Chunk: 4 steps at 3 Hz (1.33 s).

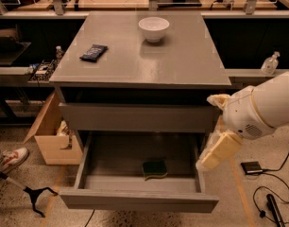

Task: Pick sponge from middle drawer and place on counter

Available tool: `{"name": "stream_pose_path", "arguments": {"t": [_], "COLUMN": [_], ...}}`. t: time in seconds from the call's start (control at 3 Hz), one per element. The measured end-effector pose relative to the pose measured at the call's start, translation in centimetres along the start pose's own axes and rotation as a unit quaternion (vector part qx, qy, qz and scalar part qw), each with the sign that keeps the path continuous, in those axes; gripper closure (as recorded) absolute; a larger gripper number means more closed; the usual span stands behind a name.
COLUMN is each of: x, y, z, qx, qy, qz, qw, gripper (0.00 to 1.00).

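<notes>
- step in hand, as i judge it: the reach toward the sponge; nothing is picked up yet
- the sponge lies flat on the floor of the open drawer, green face up with a thin yellow edge showing toward the front, a little right of centre and close to the front panel
- the drawer is pulled well out, so its inside is open from above; the closed drawer front over it overhangs only the back part
- the hand hangs outside the drawer, just beside its right wall and above rim level, apart from the sponge; it is wide open
- the white arm comes in from the right, below the edge of the desk
- on the desk a white bowl stands near the back and a black packet lies toward the left; the front and right parts look bare
- next move, by my reading: bring the hand left over the right wall, centre it above the sponge, then lower straight down with room to close across the sponge's short side
- likely trouble: clipping the right wall or the drawer front above on the way in, or pushing the soft sponge along the floor instead of gripping it
</notes>
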State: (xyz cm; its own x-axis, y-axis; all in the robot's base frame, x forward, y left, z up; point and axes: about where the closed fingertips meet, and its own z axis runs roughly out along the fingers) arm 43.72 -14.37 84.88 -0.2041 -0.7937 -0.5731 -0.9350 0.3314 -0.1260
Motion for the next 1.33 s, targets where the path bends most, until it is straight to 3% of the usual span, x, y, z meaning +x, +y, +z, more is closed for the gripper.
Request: {"name": "stream_pose_path", "arguments": {"t": [0.33, 0.67, 1.0, 1.33], "x": [0.0, 1.5, 5.4, 6.8], "y": [0.0, 0.5, 1.1, 0.3], "z": [0.0, 1.6, 9.0, 14.6], "qx": [0.000, -0.006, -0.035, -0.034], "qy": [0.000, 0.003, -0.008, -0.014], "qz": [0.000, 0.021, 0.076, 0.113], "qw": [1.0000, 0.9998, 0.9964, 0.9929], "gripper": [0.00, 0.00, 0.00, 0.00]}}
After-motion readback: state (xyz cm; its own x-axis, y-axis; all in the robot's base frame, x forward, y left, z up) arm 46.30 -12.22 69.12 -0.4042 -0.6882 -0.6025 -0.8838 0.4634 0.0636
